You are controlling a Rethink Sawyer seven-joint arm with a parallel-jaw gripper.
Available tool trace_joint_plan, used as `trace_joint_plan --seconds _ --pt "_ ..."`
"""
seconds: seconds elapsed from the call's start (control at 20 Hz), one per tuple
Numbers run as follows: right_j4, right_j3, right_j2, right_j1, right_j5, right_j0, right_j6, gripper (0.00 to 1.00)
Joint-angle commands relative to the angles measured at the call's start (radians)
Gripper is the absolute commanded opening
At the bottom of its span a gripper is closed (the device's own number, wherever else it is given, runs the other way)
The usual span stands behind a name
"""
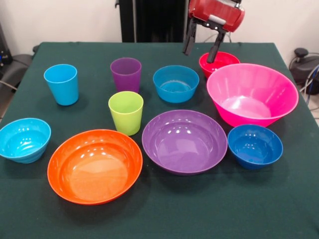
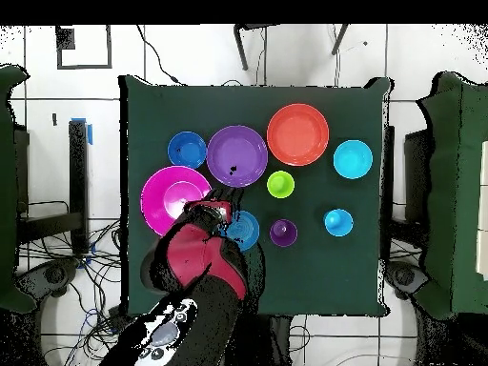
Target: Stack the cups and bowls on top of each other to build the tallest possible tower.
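Nothing stacked yet; the red-and-black gripper [image 1: 202, 49] hangs high above the gap between the pink and translucent blue bowls, upper right of the front view.

Front view: its two dark fingers [image 1: 189, 40] stand apart, well above the bowls, one only overlapping the small glossy red bowl in the view, nothing clamped; a good pinch probably takes the rim wall squarely and lifts straight, clear of the big deep pink bowl [image 1: 251, 93] that covers the red bowl's lower edge; overhead view: the arm hides the red bowl entirely, and the gripper [image 2: 217, 208] is hard to make out at centre left.

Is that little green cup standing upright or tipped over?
Upright. The lime green cup rests on its narrow base with its round open mouth facing up; it looks empty, and stands apart from the purple bowl beside it.
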Motion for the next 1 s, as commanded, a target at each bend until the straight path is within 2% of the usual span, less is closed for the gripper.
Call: trace_joint_plan --seconds 0.05,0.25,0.5,0.7,1.0 --pt "0.021 -0.008 0.068 0.048 0.012 0.001 0.128 1.00" --pt "0.012 -0.022 0.075 0.056 0.028 0.005 0.111 1.00" --pt "0.026 -0.018 0.090 0.080 0.001 0.009 0.132 1.00" --pt "0.013 -0.014 0.133 0.073 0.007 -0.016 0.125 1.00" --pt "0.024 -0.018 0.120 0.082 0.014 0.007 0.130 1.00"
